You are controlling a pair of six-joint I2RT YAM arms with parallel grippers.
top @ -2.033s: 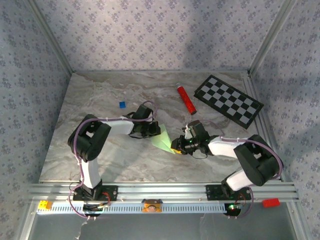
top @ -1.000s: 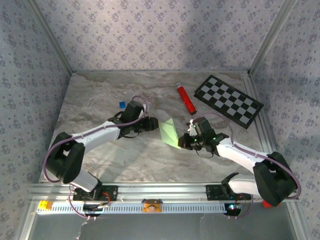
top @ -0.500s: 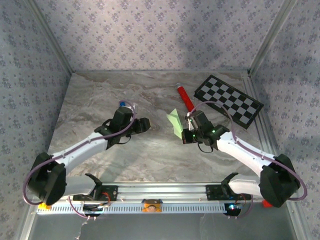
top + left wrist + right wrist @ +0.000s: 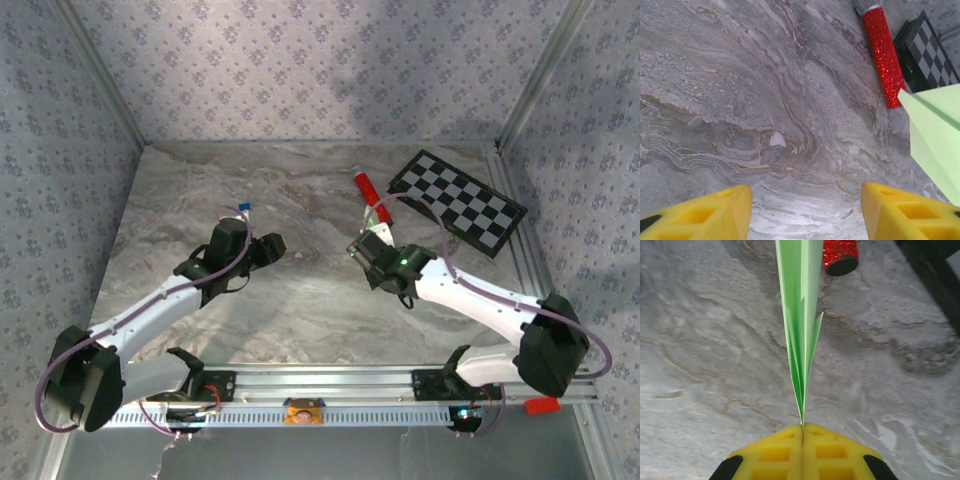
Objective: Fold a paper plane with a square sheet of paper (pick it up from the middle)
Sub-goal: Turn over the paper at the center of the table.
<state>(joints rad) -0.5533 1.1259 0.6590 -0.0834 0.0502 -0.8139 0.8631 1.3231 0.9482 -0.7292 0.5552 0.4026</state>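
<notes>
The pale green paper is folded into a narrow pointed plane (image 4: 800,315), seen edge-on with its layers fanning away from the pinch. My right gripper (image 4: 802,427) is shut on its rear edge and holds it above the marble table, pointing toward the red tube (image 4: 840,255). From above, the paper plane (image 4: 376,231) sits just ahead of the right gripper (image 4: 368,246). My left gripper (image 4: 276,246) stands apart to the left, open, with bare table between its yellow fingers (image 4: 700,212). The plane's tip (image 4: 935,135) shows at the right of the left wrist view.
The red glitter tube (image 4: 368,192) lies at the back centre, close behind the held paper. A black-and-white checkerboard (image 4: 457,200) lies at the back right. A tiny blue square (image 4: 245,208) sits behind the left gripper. Walls enclose the table (image 4: 300,300).
The left gripper has drawn back to the left, away from the paper. The right gripper has carried the folded paper toward the back, nearer the red tube, and the paper now stands edge-on.
</notes>
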